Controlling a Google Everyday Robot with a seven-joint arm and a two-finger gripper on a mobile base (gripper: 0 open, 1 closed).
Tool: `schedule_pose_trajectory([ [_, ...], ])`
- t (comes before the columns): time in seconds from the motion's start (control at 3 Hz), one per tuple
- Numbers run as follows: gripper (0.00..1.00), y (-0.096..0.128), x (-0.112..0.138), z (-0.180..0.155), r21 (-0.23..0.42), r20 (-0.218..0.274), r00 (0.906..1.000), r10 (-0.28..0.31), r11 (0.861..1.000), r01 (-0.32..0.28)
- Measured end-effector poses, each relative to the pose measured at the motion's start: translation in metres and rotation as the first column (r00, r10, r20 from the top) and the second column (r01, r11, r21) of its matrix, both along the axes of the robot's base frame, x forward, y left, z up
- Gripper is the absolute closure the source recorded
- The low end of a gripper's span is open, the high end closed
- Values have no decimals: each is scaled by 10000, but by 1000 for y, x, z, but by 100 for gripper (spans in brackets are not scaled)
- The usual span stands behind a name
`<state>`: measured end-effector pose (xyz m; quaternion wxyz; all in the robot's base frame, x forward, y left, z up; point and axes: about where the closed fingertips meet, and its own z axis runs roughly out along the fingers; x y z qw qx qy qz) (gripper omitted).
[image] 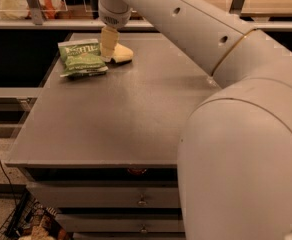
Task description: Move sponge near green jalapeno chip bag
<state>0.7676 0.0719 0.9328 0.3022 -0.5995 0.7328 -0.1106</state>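
The pale yellow sponge (123,54) lies on the grey table (126,109) at its far left, just right of the green jalapeno chip bag (81,57), which lies flat with its white lettering up. My gripper (108,46) reaches down from the white arm (196,29) to the sponge's left end, between the sponge and the bag. It hides that end of the sponge.
Behind the table runs a shelf rail with bags and boxes (16,1). Drawers (106,196) sit under the table's front edge. My arm's large white body (246,149) fills the right side. A wire basket (26,224) is on the floor at lower left.
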Motion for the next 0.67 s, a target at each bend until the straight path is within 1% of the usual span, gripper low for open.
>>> schedule_pose_trajectory([
  [0.33, 0, -1, -4, -3, 107, -359, 9974, 632, 9980, -629],
  [0.67, 0, -9, -10, -7, 168, -732, 9919, 1035, 9946, -1026],
])
